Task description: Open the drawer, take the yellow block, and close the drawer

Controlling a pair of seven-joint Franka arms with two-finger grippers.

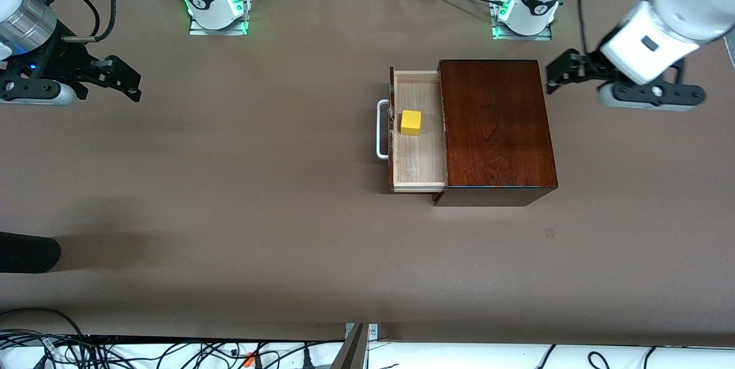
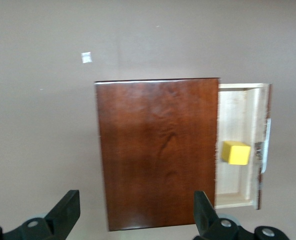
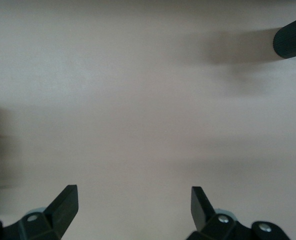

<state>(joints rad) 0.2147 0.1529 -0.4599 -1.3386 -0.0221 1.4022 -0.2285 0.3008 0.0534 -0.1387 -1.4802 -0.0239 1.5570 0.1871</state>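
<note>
The dark reddish-brown wooden box stands mid-table. Its drawer is pulled open toward the right arm's end, pale inside, with a white U-shaped handle. The yellow block sits in the drawer near the drawer front. In the left wrist view I see the box, the drawer and the block. My left gripper is open and empty, up in the air beside the box at the left arm's end; it also shows in its wrist view. My right gripper is open and empty over bare table at the right arm's end, also in its wrist view.
A black rounded object juts in at the right arm's end of the table, nearer the front camera; it shows in the right wrist view. A small pale mark lies on the brown table, nearer the camera than the box. Cables run along the front edge.
</note>
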